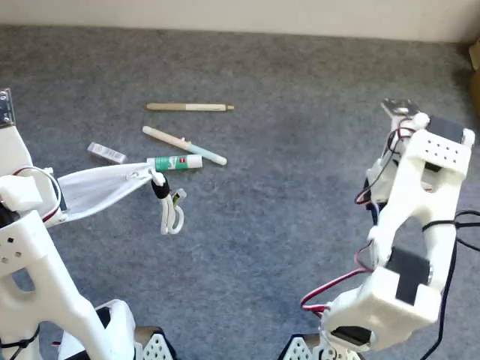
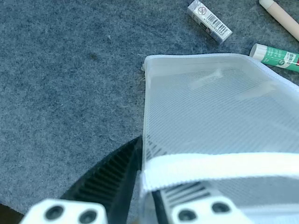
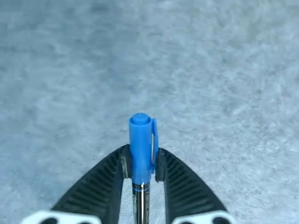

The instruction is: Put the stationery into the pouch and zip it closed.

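Grey felt covers the desk [image 1: 300, 150]; the left claw [image 2: 147, 186] pinches the pouch [image 2: 210, 107] hem, the right claw [image 3: 141, 158] pinches a blue pen [image 3: 140, 130] well apart. Its limp mouth may sag shut, blocking the pen.

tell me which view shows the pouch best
The high view: the whole pouch shows, its zip end by the glue stick. The left wrist view gives a close-up of its mesh, one end pinched in the left gripper.
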{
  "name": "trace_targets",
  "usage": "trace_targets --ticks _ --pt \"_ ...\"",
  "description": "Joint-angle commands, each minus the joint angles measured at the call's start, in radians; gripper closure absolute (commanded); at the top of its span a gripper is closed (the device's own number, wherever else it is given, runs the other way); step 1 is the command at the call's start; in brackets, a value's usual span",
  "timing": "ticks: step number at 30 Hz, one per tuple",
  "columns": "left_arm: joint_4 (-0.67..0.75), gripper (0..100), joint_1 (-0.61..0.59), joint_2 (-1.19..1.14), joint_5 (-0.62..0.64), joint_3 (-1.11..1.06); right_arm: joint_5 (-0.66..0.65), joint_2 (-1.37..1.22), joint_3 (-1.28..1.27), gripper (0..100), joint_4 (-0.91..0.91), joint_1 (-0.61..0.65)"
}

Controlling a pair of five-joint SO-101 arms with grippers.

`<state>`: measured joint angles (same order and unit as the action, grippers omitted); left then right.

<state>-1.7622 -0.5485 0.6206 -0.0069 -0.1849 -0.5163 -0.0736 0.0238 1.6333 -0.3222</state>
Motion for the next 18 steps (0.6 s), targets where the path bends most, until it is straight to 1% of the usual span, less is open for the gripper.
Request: trace_targets --ticks 1,3,6,11,18 --pt "0.002 99 0.021 -0.013 0.091 0.004 0.006 0.130 0.035 99.3 0.039 0.062" --pt "0.002 99 0.021 -0.013 0.127 0.005 0.069 0.180 0.038 99.3 0.042 0.087" --pt "0.002 99 0.021 -0.013 0.135 0.005 0.163 0.268 0.039 99.3 0.038 0.122" --pt "0.000 99 0.021 -0.013 0.137 0.005 0.258 0.381 0.035 99.3 0.035 0.213" --pt "0.000 99 0.021 -0.013 0.137 0.005 0.377 0.493 0.041 99.3 0.035 0.372"
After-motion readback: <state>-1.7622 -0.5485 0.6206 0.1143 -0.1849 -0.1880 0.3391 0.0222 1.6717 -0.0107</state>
